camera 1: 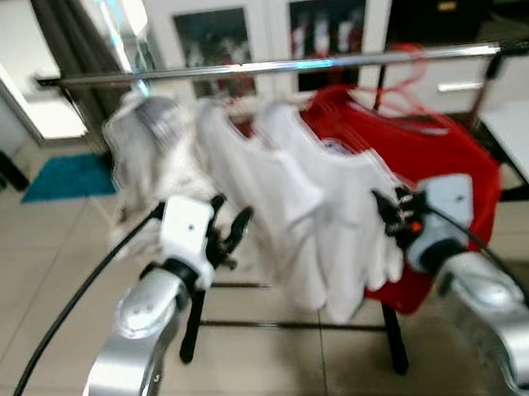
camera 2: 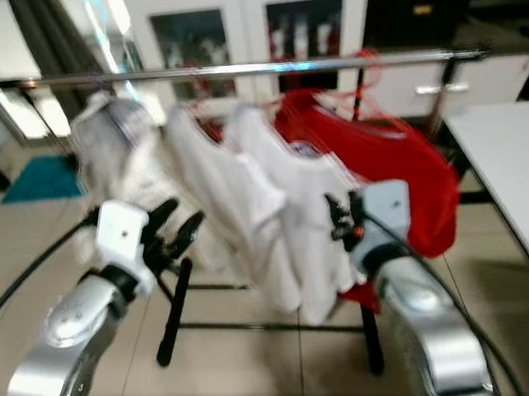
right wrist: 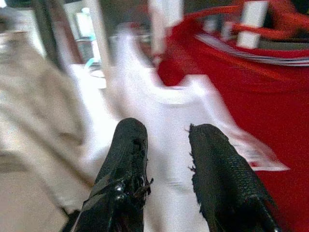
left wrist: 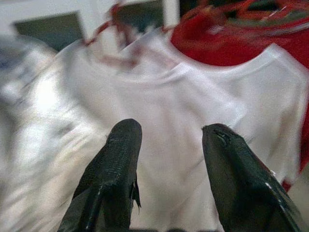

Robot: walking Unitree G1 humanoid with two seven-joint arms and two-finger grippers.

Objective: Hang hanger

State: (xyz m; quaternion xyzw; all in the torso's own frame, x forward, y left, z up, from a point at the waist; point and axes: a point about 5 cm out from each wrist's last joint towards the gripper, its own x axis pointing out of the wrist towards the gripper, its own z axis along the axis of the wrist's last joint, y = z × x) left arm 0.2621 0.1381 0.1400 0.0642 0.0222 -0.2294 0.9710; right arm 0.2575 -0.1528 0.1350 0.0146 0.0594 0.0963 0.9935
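Both arms raised toward clothes rack [camera 1: 279, 66]: left gripper [camera 1: 230, 232] fingers spread, empty, near white shirts [camera 1: 282, 187]; right gripper [camera 1: 391, 211] slightly parted, empty, at the seam between white shirts and red shirt [camera 1: 430, 152]. Red hangers [camera 1: 411, 61] hooked on the rail, far right. Frames blurred.

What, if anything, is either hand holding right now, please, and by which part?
Nothing: the left hand and right hand are open and empty before the white shirts.

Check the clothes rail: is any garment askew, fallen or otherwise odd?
Nothing stands out. White shirts and a red shirt hang from the silver metal rail, none fallen. Left gripper and right gripper are open, holding nothing. Blur hides finer detail.
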